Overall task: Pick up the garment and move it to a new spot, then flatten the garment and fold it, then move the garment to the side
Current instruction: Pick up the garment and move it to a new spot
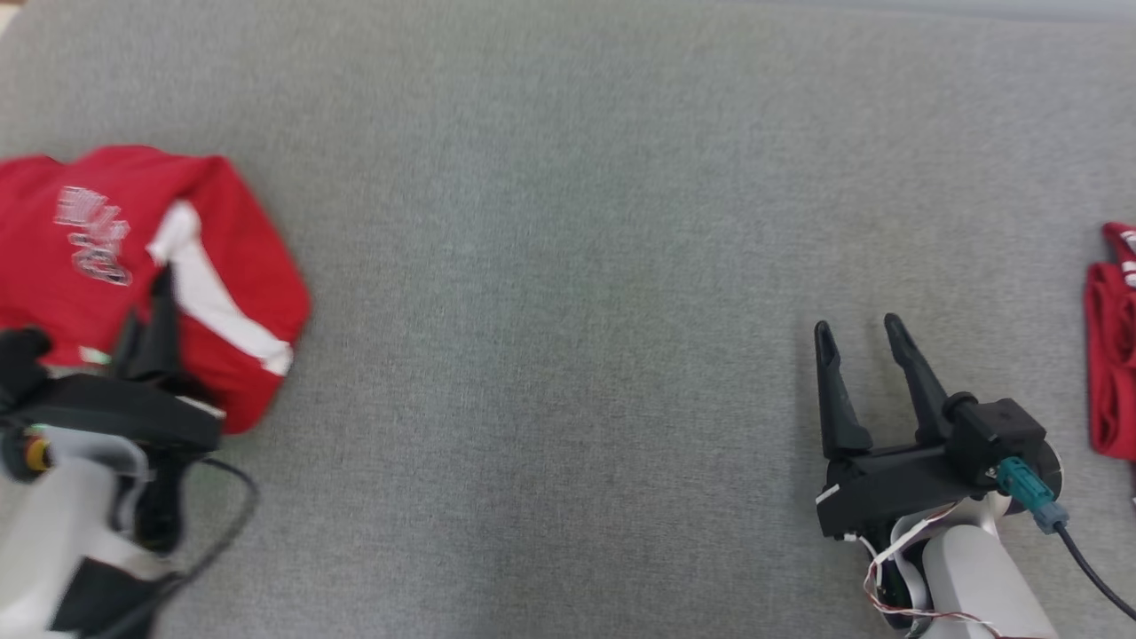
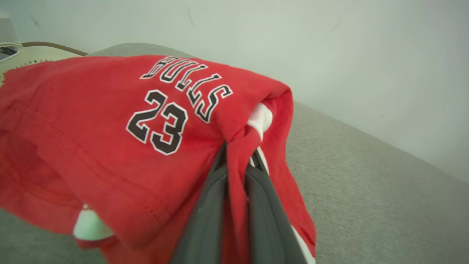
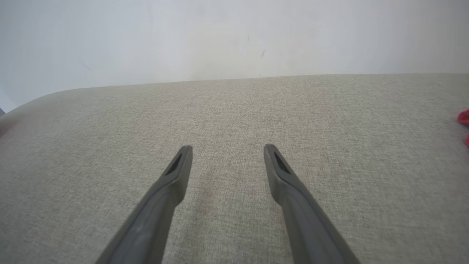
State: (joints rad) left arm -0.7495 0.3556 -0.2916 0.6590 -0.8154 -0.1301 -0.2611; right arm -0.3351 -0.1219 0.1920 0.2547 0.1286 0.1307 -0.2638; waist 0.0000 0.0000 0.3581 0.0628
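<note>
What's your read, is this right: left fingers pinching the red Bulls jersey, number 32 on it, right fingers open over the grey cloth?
One slip: the red jersey reads 23, not 32, clear in the left wrist view below BULLS. The rest stands: the left fingers pinch a fold of it, and the right fingers are open over the grey cloth.

Soft, even light; slight motion blur.
</note>
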